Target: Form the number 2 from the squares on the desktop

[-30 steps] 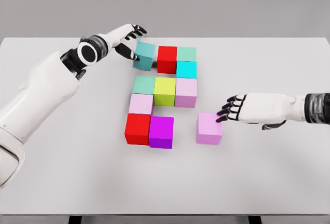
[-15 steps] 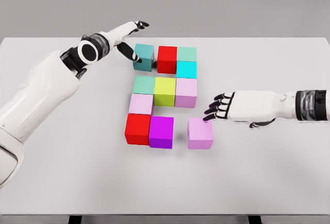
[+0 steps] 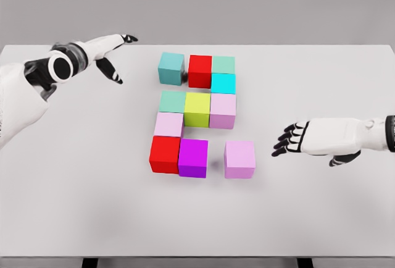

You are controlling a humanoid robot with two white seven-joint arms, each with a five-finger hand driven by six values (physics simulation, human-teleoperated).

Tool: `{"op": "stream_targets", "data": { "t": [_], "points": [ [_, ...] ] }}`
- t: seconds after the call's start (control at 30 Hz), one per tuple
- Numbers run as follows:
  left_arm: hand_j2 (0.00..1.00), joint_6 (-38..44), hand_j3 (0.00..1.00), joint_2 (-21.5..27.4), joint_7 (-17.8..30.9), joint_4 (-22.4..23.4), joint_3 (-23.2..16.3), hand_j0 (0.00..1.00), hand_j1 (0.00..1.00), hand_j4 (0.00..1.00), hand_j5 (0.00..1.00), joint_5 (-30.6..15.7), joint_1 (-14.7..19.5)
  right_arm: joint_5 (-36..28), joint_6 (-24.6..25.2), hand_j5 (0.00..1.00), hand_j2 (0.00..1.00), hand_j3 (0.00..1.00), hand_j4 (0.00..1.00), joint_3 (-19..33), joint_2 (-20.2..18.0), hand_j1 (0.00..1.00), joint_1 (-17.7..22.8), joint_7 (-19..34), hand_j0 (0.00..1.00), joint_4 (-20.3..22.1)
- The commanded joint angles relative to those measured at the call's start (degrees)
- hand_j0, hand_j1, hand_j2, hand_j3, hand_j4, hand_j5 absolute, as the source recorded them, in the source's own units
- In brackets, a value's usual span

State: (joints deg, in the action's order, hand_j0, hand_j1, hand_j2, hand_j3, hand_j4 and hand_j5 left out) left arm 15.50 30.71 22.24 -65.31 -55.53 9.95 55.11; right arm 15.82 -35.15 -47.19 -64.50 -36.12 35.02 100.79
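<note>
A: What do we have on the white tabletop?

B: Eleven coloured cubes near its middle. At the 12 o'clock end we see a teal cube standing a little apart from a red cube; a pale green cube touches the red one on its 3 o'clock side, and a cyan cube sits just in front of the green.

A: And below those?

B: A row of three touching cubes: sea-green, yellow-green and pale lilac. At 6 o'clock of the sea-green one we have a pale pink cube, then a second red cube with a magenta cube touching it. A light purple cube stands at 3 o'clock of the magenta, with a visible gap between them.

A: The hands?

B: Our left hand is up at 10 o'clock of the group, well apart from the teal cube, fingers extended and holding nothing; its forearm is cut off by the frame's left edge. Our right hand hovers at 3 o'clock of the light purple cube, near it but not touching, dark fingers spread and empty. Its arm runs off the right edge.

A: Anything we cannot make out?

B: The far faces of the cubes, and whether the cyan cube fully touches the pale lilac one.
</note>
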Motion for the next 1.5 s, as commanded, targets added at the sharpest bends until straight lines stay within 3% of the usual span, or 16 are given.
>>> {"op": "stream_targets", "data": {
  "t": [0.0,0.07,0.2,0.5,0.6,0.87,1.33,1.47],
  "points": [
    [1.00,0.2,1.00,0.1,7.5,0.2,-1.7,1.00,1.00,1.00,1.00,5.5,0.0,0.1,0.1,1.00,1.00,1.00,1.00,-1.7,0.3,1.00,0.0,0.0,1.00,0.0],
    [1.00,0.2,1.00,-0.1,8.8,0.3,-1.8,1.00,1.00,1.00,1.00,8.9,0.1,0.1,0.1,1.00,1.00,1.00,1.00,-1.7,0.9,1.00,-0.1,0.0,1.00,0.0],
    [1.00,0.0,1.00,-0.6,9.0,0.9,-3.4,1.00,1.00,1.00,1.00,10.9,0.1,0.2,0.1,1.00,1.00,1.00,1.00,-2.0,3.9,1.00,-0.3,0.0,1.00,0.0],
    [1.00,-0.9,1.00,-3.5,4.2,2.8,-3.4,1.00,1.00,1.00,1.00,11.0,0.1,0.1,0.1,1.00,1.00,1.00,1.00,-2.2,6.0,1.00,-1.3,0.0,1.00,0.0],
    [1.00,-1.0,1.00,-3.9,2.8,3.1,-3.4,1.00,1.00,1.00,1.00,11.1,0.3,0.1,0.1,1.00,1.00,1.00,1.00,-5.0,6.6,1.00,-3.2,0.0,1.00,0.0],
    [1.00,-2.8,1.00,-5.7,2.7,3.0,-4.5,1.00,1.00,1.00,1.00,11.9,0.3,0.1,0.1,1.00,1.00,1.00,1.00,-4.9,6.2,1.00,-4.6,0.0,1.00,-0.1],
    [1.00,-5.3,1.00,-6.5,2.8,2.7,-4.9,1.00,1.00,1.00,1.00,11.9,0.3,0.2,0.1,1.00,1.00,1.00,1.00,-5.5,9.3,1.00,-5.2,0.0,1.00,-0.1],
    [1.00,-5.3,1.00,-6.4,2.8,2.8,-4.9,1.00,1.00,1.00,1.00,11.9,0.3,0.3,0.1,1.00,1.00,1.00,1.00,-5.9,9.3,1.00,-7.0,0.0,1.00,-0.2]
  ]
}}
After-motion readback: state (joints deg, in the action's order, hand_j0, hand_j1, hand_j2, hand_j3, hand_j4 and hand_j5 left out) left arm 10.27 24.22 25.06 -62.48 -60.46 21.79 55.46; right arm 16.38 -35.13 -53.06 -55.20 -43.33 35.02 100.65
